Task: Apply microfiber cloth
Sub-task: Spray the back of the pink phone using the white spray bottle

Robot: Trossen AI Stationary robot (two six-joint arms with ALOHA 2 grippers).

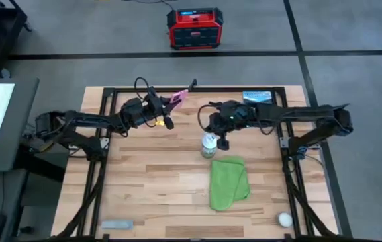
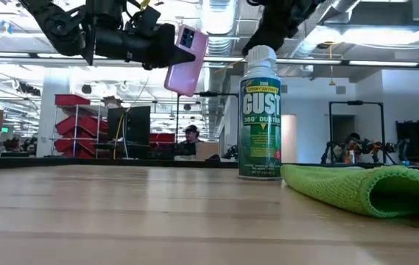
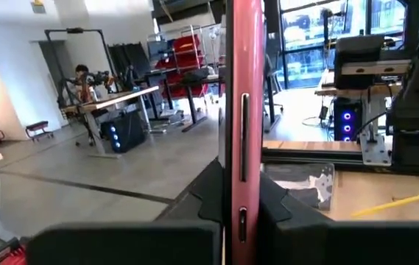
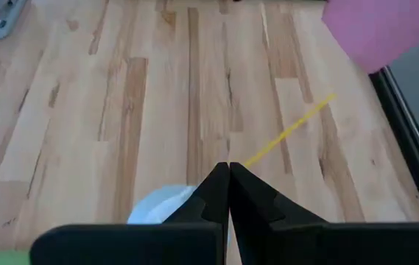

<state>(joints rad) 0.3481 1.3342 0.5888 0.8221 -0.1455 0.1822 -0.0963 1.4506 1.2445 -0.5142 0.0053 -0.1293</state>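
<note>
From above, the left gripper (image 1: 166,106) hangs over the far left part of the counter (image 1: 144,188), closed on a pink phone (image 1: 177,98) that sticks out toward the far edge. The right gripper (image 1: 221,140) sits near the middle, just above the white cap of a spray can (image 1: 209,146). The cloth (image 1: 229,182) lies folded on the counter, just on the near side of the can and well apart from both grippers. A small white ball (image 1: 284,219) rests near the counter's near right corner, and a grey object (image 1: 116,224) lies at the near left edge. A red box (image 1: 195,28) stands on the floor beyond the counter.

At counter height, the phone (image 2: 185,59) is held tilted in the air by the left gripper (image 2: 157,46). The can (image 2: 261,114) stands upright, and the cloth (image 2: 367,188) lies beside it, its edge close to the can's base.

In the left wrist view, the phone (image 3: 240,125) shows edge-on, clamped between the two fingers (image 3: 209,195).

In the right wrist view, the right gripper (image 4: 229,193) has its fingers pressed together, holding nothing, with the can's cap (image 4: 166,208) right under them. A corner of the phone (image 4: 378,29) shows beyond.
</note>
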